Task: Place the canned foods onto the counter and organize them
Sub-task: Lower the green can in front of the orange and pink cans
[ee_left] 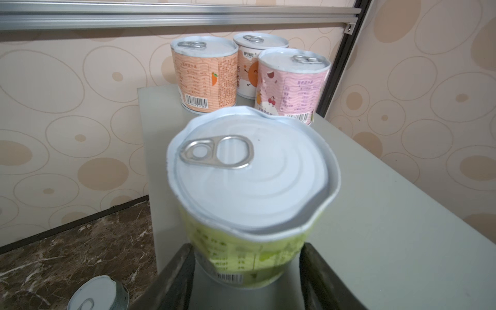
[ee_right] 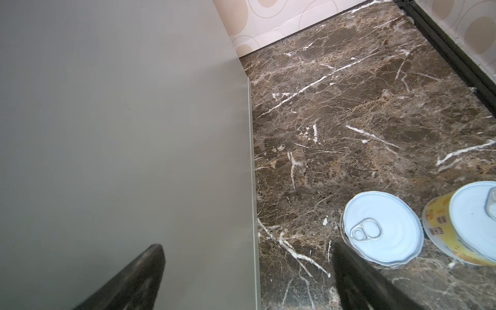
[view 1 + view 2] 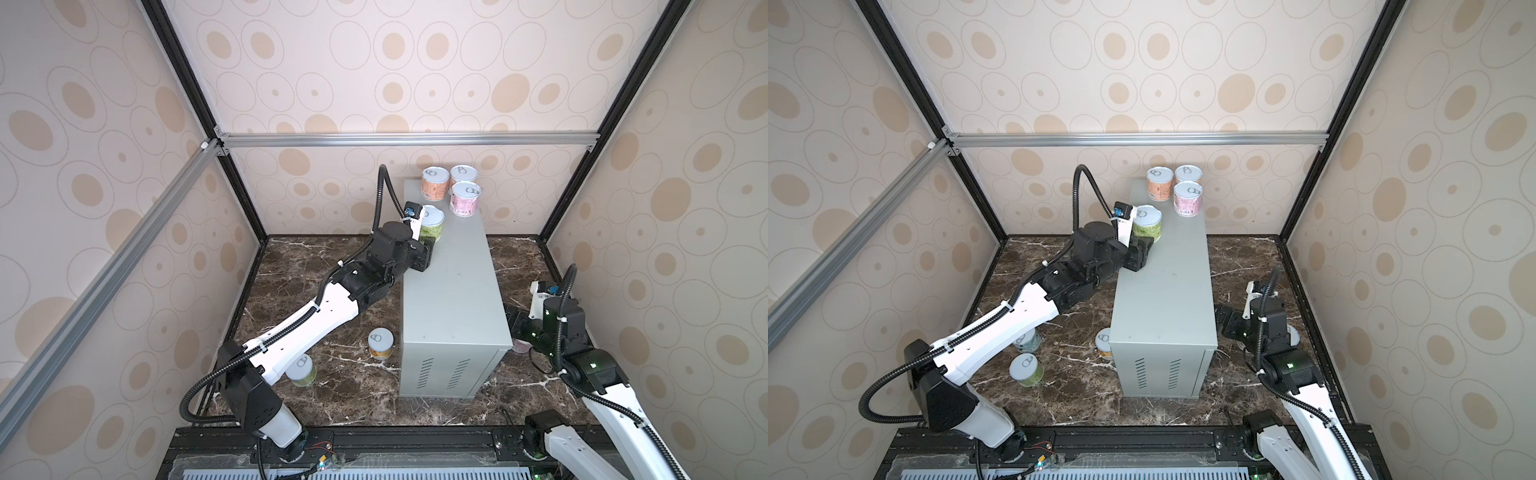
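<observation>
The grey counter (image 3: 453,299) carries an orange can (image 3: 435,183), a white can (image 3: 463,173) and a pink can (image 3: 465,199) at its far end. Nearer, by the counter's left edge, stands a green can (image 1: 241,174). My left gripper (image 1: 248,249) is closing on it, one finger against each side of its lower body. My right gripper (image 2: 247,268) hangs open and empty low beside the counter's right wall. Just beside it on the marble are a pale-lidded can (image 2: 381,230) and a yellow can (image 2: 469,228).
Left of the counter on the dark marble floor (image 3: 332,399) stand a yellow-labelled can (image 3: 380,343) and a green can (image 3: 302,370); a further can (image 3: 1027,338) shows partly under my left arm. Patterned walls and black frame posts enclose the cell.
</observation>
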Robot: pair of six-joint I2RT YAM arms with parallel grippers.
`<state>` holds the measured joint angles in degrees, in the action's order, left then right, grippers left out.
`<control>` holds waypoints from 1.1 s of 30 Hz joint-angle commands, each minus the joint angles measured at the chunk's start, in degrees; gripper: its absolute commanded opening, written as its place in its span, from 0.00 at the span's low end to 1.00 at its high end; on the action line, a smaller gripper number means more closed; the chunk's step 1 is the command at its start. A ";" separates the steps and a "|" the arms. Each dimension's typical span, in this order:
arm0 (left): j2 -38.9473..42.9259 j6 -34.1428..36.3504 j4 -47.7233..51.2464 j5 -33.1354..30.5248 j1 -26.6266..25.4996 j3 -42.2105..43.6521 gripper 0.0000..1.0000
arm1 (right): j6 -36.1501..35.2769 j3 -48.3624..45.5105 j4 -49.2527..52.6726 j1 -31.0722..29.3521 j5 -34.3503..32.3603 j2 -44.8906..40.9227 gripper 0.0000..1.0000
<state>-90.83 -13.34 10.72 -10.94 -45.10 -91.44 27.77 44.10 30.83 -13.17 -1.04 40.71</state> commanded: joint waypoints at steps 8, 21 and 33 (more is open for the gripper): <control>-5.48 1.56 1.46 0.12 1.63 -8.54 0.59 | -1.13 -0.94 -0.60 -0.21 -0.31 0.64 1.00; -14.07 2.68 5.51 1.45 3.99 -19.85 0.56 | -1.63 -0.61 -0.86 -0.19 -0.03 1.83 0.99; -21.33 2.73 9.34 2.41 5.80 -29.16 0.56 | -1.66 -0.85 -0.60 -0.19 0.14 1.94 0.99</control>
<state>-110.98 -11.70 17.74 -8.95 -40.14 -117.67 26.50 43.90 30.55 -13.17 -1.02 42.74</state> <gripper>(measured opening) 0.561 0.995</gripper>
